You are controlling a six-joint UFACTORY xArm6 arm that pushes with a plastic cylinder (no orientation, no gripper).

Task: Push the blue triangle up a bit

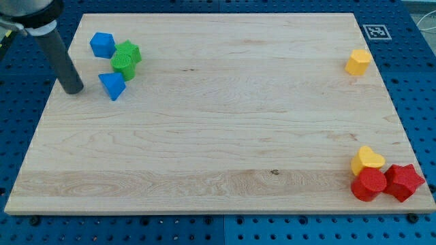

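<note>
The pale wooden counter lies on a blue perforated base, its grain running from side to side. The small blue plastic triangle block sits near the view's top left, just below the green plastic round block and the green star-like block, with the blue plastic cube-like block above them. My tip stands just to the view's left of the triangle, apart from it. There are no fingers on this rig, only the plain dark rod.

I judge the triangle light, stiff and smooth, so it should slide easily but may rotate. I would push at the middle of its lower side; the green blocks above leave little room.
</note>
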